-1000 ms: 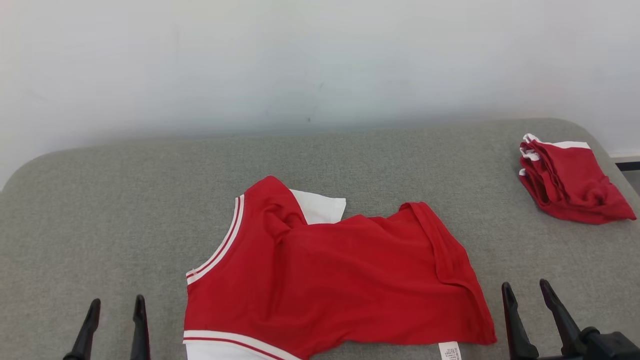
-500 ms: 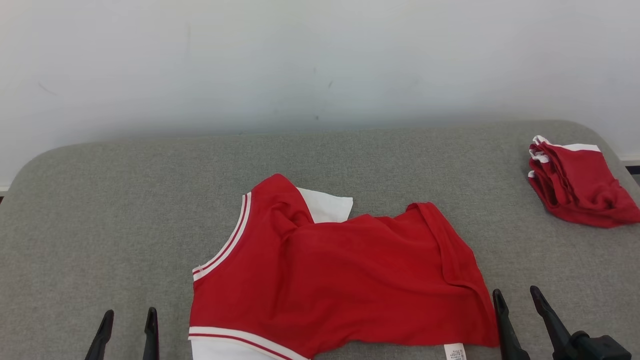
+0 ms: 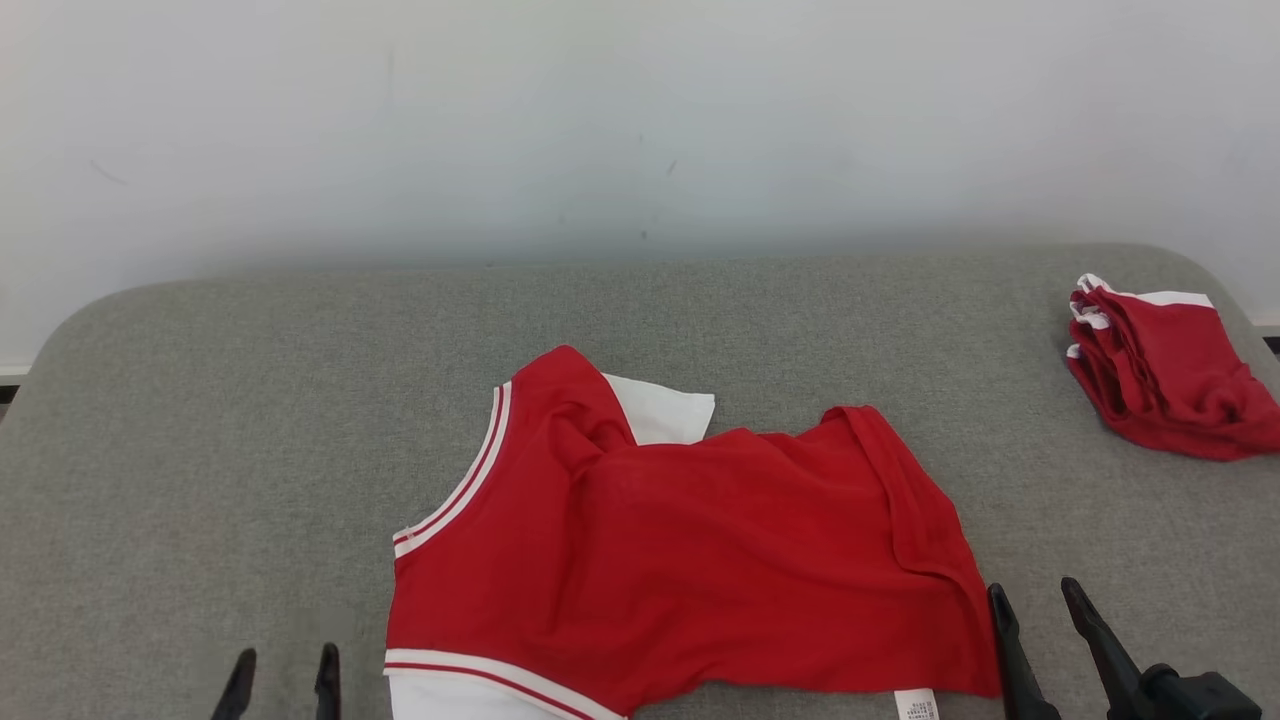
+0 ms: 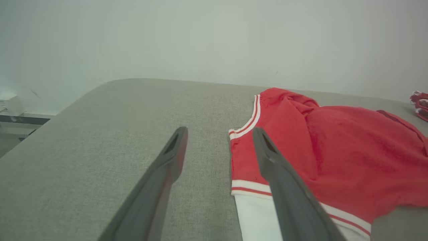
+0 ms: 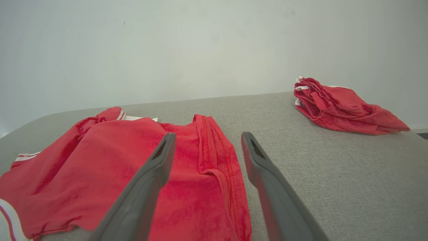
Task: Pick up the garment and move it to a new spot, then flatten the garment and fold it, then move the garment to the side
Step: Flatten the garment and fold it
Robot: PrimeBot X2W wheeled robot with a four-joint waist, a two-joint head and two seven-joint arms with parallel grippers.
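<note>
The garment (image 3: pixel 680 560), a red top with white sleeves and striped trim, lies rumpled on the near middle of the grey table (image 3: pixel 200 420). One white sleeve (image 3: pixel 665 410) pokes out toward the table's far edge, and a turned-over red hem (image 3: pixel 905 500) lies toward the table's right side. It looks like thin, soft knit: light, limp, not fragile, and likely to sag and drag on the table's rough cover rather than slide.

Both claws are released and empty, fingers spread. The left gripper (image 3: pixel 287 655) is at the table's near edge left of centre, and the right gripper (image 3: pixel 1032 588) is at that edge right of centre.

The best holds, I judge, are the striped band (image 3: pixel 460 490) and the doubled hem, where layered cloth gives the fingers bite. A pinch on the flat middle may lift only one layer. A folded red stack (image 3: pixel 1165 375) sits at the table's far right corner.
</note>
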